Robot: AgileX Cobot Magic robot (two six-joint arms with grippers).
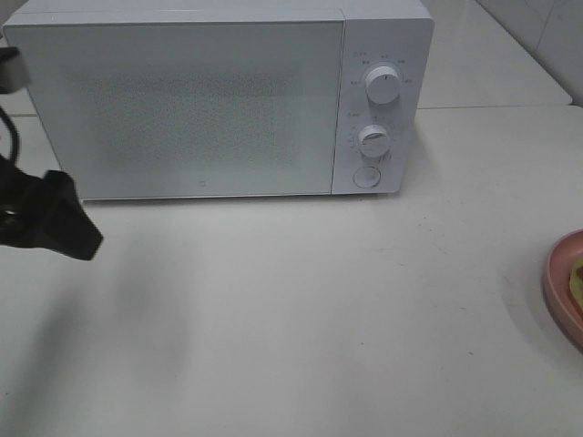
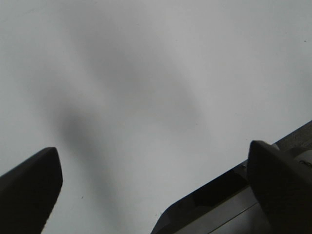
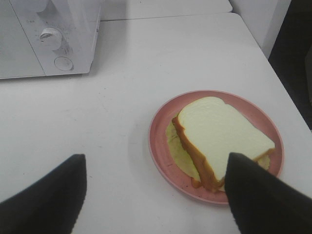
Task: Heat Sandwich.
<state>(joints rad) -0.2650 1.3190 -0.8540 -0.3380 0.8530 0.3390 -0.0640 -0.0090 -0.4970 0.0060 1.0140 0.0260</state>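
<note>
The sandwich, white bread with a brown crust and pale green-yellow filling showing at its edge, lies on a round pink plate on the white table. My right gripper hangs open just short of the plate, and one dark finger overlaps the plate's near rim and a corner of the bread in this view. In the exterior high view only a slice of the plate shows at the right edge. My left gripper is open over bare table, at the far left in front of the microwave.
The white microwave stands at the back with its door shut, two knobs and a round button on its right panel. Bare table lies below the left gripper. The table's edge runs just beyond the plate.
</note>
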